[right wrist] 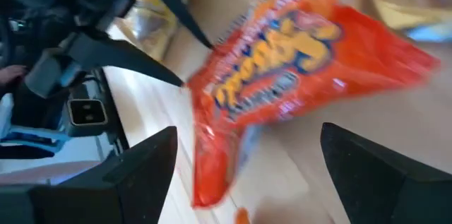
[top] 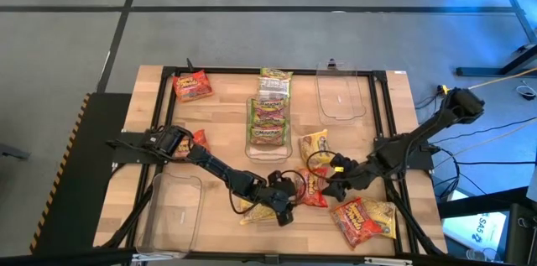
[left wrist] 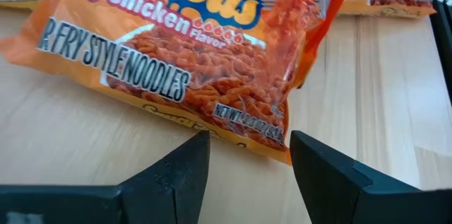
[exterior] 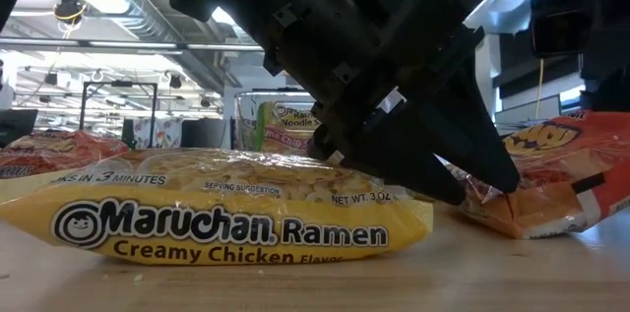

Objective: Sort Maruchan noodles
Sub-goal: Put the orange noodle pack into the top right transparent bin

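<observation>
In the near half of the wooden worktop (top: 218, 111), the open left pincer (left wrist: 248, 160) and open right pincer (right wrist: 244, 171) flank a crinkly orange-red plastic noodle packet (top: 314, 189), gripping nothing.

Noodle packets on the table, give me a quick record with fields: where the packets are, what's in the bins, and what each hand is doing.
centre bin: holds green packets
other two bins: no packets inside
loose packets: red packet at far left; red and yellow pair at near right; yellow Creamy Chicken packet near the front edge
left hand: open, at the edge of an orange spicy chicken packet, not gripping
right hand: open, facing the same orange packet
</observation>
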You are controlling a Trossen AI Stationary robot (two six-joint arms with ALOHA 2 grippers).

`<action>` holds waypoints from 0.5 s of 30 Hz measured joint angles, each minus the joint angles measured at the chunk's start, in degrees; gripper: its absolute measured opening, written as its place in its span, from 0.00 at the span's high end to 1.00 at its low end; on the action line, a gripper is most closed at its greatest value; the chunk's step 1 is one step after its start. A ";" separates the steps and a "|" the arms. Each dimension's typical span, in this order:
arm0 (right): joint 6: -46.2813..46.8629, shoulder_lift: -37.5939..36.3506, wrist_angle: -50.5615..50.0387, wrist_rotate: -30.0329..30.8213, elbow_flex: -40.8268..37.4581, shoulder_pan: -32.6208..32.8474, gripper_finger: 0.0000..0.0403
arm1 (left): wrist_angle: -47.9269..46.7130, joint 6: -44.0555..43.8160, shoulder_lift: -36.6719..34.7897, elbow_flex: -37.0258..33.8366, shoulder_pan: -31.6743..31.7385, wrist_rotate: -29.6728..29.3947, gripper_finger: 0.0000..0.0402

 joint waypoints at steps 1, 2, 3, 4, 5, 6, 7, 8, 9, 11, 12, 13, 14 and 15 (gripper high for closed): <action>-0.90 0.90 1.33 0.32 0.02 -0.10 0.21 | -0.01 -0.40 0.00 0.00 0.02 -0.38 0.53; -1.07 1.71 1.84 0.65 0.02 -0.11 0.21 | -0.02 -0.61 0.00 0.00 0.02 -0.69 0.53; -1.08 2.59 1.88 1.04 0.02 -0.11 0.21 | 0.00 -0.71 0.00 0.00 0.10 -0.79 0.53; -1.06 3.53 1.83 1.03 0.02 -0.11 0.21 | 0.00 -0.79 0.00 0.00 0.13 -0.78 0.53; -1.04 4.35 1.69 1.06 0.02 -0.11 0.21 | 0.00 -0.79 0.00 0.00 0.13 -0.77 0.53; -1.04 5.15 1.82 1.10 0.02 -0.11 0.21 | 0.00 -0.79 0.00 0.00 0.13 -0.79 0.53; -1.00 5.82 1.99 1.53 0.02 -0.11 0.21 | 0.00 -0.79 0.00 0.00 0.13 -0.85 0.53; -0.95 6.46 2.25 2.03 0.02 -0.11 0.21 | 0.00 -0.84 0.00 0.00 0.13 -0.85 0.53; -0.93 7.13 2.87 2.60 0.02 -0.11 0.21 | 0.00 -0.98 0.00 0.00 0.13 -0.85 0.53; -1.35 8.02 4.39 4.65 0.02 -0.13 0.21 | 0.04 -1.01 0.00 0.00 0.23 -0.83 0.53; -2.06 8.38 5.47 5.94 0.02 -0.15 0.21 | 0.10 -1.01 0.00 0.00 0.27 -0.81 0.53; -3.13 8.73 6.42 7.27 0.02 -0.15 0.21 | 0.13 -1.01 0.00 0.00 0.28 -0.81 0.53; -3.99 9.11 7.15 8.25 0.02 -0.15 0.21 | 0.13 -1.01 0.00 0.00 0.28 -0.82 0.53; -4.21 9.49 7.68 9.07 0.02 -0.15 0.21 | 0.13 -1.01 0.00 0.00 0.31 -0.86 0.53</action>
